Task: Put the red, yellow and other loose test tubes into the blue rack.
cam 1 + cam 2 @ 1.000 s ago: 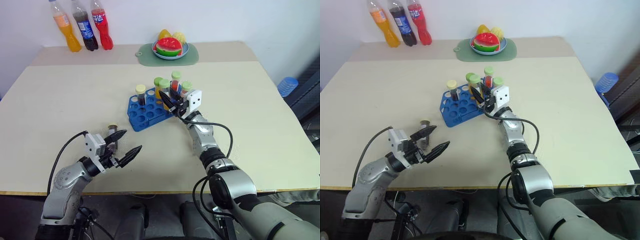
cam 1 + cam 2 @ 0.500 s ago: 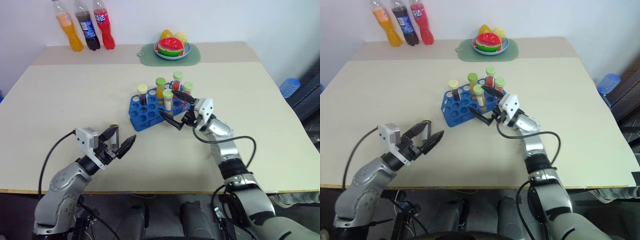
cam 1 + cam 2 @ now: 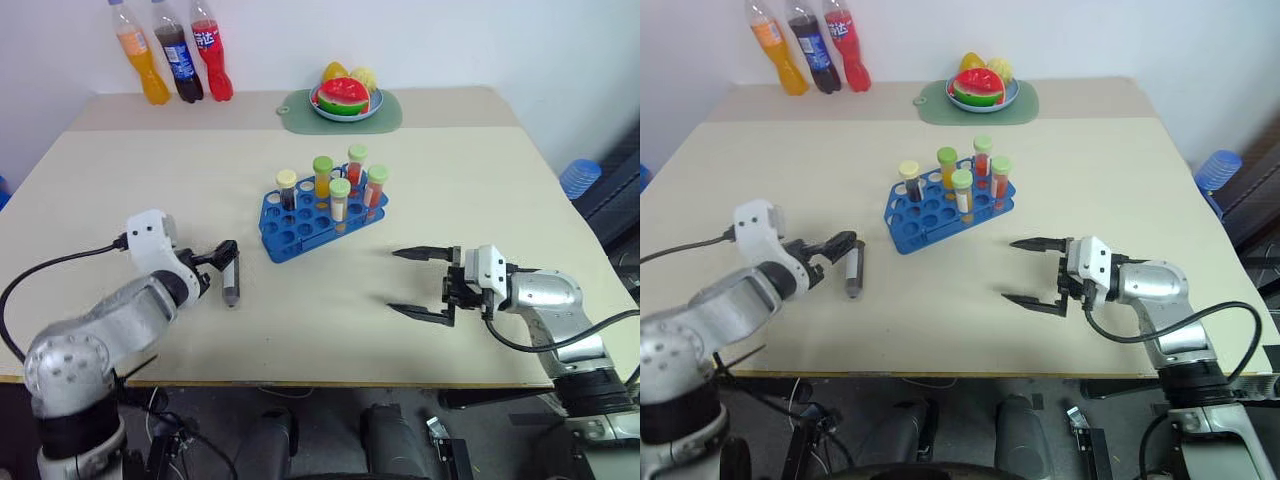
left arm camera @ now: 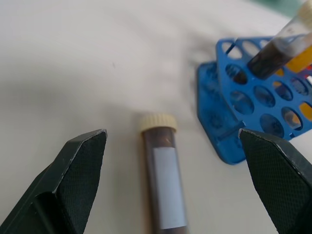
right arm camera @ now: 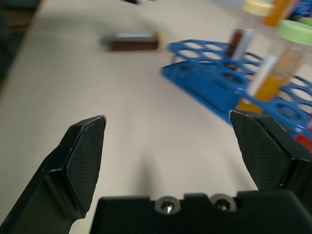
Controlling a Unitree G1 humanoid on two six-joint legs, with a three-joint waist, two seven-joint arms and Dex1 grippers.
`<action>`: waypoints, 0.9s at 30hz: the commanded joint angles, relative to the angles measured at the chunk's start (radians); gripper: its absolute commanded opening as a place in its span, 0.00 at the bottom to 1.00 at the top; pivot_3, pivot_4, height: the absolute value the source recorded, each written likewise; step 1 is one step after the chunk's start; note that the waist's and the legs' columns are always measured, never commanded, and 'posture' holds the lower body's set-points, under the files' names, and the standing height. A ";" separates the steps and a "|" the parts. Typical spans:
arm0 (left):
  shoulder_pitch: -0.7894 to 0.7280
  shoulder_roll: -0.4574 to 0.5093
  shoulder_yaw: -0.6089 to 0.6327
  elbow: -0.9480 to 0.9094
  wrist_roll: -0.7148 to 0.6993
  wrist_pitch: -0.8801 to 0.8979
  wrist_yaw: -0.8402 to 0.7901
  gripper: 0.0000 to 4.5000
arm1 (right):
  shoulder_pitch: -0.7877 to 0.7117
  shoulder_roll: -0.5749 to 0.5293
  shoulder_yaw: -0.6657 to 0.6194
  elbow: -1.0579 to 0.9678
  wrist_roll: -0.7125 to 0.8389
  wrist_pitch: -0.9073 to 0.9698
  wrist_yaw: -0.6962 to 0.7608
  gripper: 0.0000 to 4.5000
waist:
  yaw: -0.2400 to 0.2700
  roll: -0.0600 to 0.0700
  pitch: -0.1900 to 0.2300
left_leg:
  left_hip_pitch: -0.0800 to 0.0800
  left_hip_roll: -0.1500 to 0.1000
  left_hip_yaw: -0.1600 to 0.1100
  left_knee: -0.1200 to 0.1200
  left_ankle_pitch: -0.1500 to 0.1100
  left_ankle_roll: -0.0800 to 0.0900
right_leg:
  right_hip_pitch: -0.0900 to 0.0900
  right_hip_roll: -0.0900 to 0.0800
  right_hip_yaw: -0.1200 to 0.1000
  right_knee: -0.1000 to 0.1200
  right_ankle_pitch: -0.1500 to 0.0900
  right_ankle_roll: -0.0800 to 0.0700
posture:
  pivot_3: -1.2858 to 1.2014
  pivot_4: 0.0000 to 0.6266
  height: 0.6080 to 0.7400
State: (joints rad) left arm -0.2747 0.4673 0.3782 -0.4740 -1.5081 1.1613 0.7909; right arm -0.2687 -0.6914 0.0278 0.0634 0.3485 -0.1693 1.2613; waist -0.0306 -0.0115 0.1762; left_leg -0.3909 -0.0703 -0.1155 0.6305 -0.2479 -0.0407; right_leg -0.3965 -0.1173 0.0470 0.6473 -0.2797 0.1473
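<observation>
The blue rack [image 3: 300, 228] stands mid-table and holds several upright capped test tubes [image 3: 340, 200] with dark, yellow and red liquid. One loose test tube [image 3: 231, 285], dark with a cream cap, lies flat on the table to the rack's left. My left gripper [image 4: 171, 134] is open, above and beside this tube [image 4: 163, 190] and touching nothing. My right gripper [image 3: 393, 280] is open and empty, low over the table to the right of the rack and nearer the front edge. The right wrist view shows the rack [image 5: 204, 80] and the lying tube [image 5: 131, 41] beyond it.
Three soda bottles [image 3: 180, 60] stand at the back left corner. A green mat with a fruit plate [image 3: 345, 100] lies at the back centre. A blue object [image 3: 577, 175] sits off the table's right side.
My right gripper let go of a tube in the rack, opened and drew back to the right and toward the front edge. My left wrist rolled, and its fingers now point toward the lying tube.
</observation>
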 commanded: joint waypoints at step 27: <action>-0.374 0.084 -0.297 0.646 -0.464 -0.035 0.636 0.18 | -0.056 0.059 0.021 -0.122 0.020 0.005 -0.028 1.00 | 0.020 -0.002 0.000 | -0.001 -0.002 0.001 0.000 0.003 -0.005 | -0.001 -0.001 0.001 -0.001 0.000 0.000 | 0.52 0.24 1.00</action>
State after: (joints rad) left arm -0.6604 0.5559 0.0627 0.1796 -1.9674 1.1118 1.4068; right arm -0.3207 -0.6441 0.0535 -0.0383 0.3609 -0.1519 1.2413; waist -0.0110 -0.0130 0.1762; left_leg -0.3919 -0.0721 -0.1146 0.6309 -0.2450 -0.0460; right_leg -0.3974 -0.1180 0.0480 0.6462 -0.2797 0.1474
